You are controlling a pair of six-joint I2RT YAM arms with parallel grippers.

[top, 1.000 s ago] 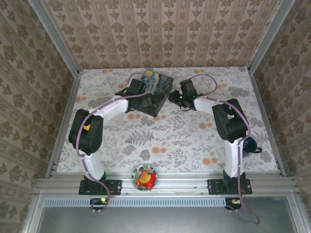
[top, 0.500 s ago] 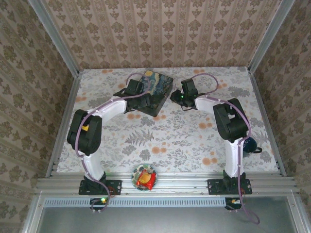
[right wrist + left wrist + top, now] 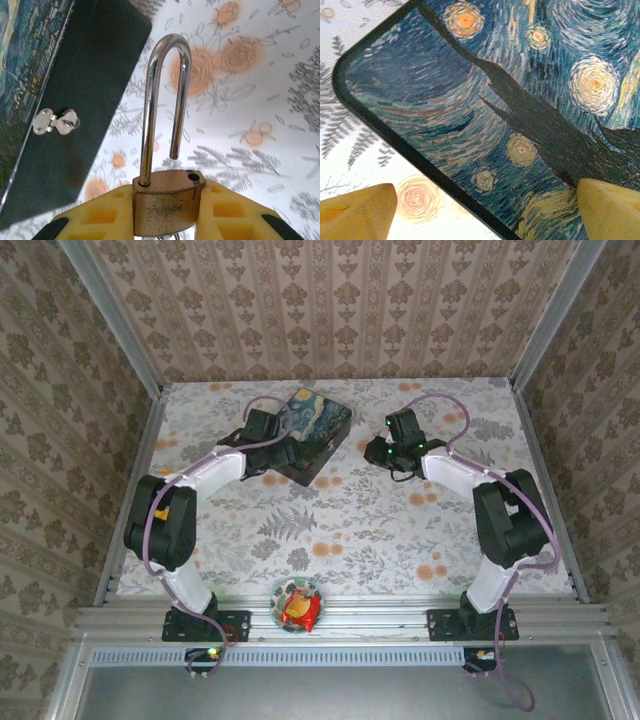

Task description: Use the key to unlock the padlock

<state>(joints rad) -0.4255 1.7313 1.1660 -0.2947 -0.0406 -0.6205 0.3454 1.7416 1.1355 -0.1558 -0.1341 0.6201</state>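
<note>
My right gripper point(image 3: 165, 212) is shut on the brass padlock point(image 3: 165, 205), whose body sits squeezed between the yellow pads point(image 3: 100, 217). Its silvery shackle point(image 3: 152, 100) stands up with the free end lifted out of its hole, so the lock is open. The key is hidden. In the top view the right gripper point(image 3: 378, 452) hovers over the table right of the painted tin box point(image 3: 318, 422). My left gripper point(image 3: 283, 453) is at the tin's near-left edge. In the left wrist view it point(image 3: 487, 210) is open, with its fingertips point(image 3: 360, 212) straddling the tin's black rim point(image 3: 420, 160).
The tin's dark side wall point(image 3: 80, 100) carries a small silver latch point(image 3: 56, 122), left of the padlock. A bowl with a red-and-yellow packet point(image 3: 299, 606) sits at the front rail. A dark round object point(image 3: 516, 538) lies by the right arm. Patterned walls close in the table.
The right gripper has drawn to the right, away from the tin box, and its arm has swung outward. The left gripper has slid a little left along the tin's edge.
</note>
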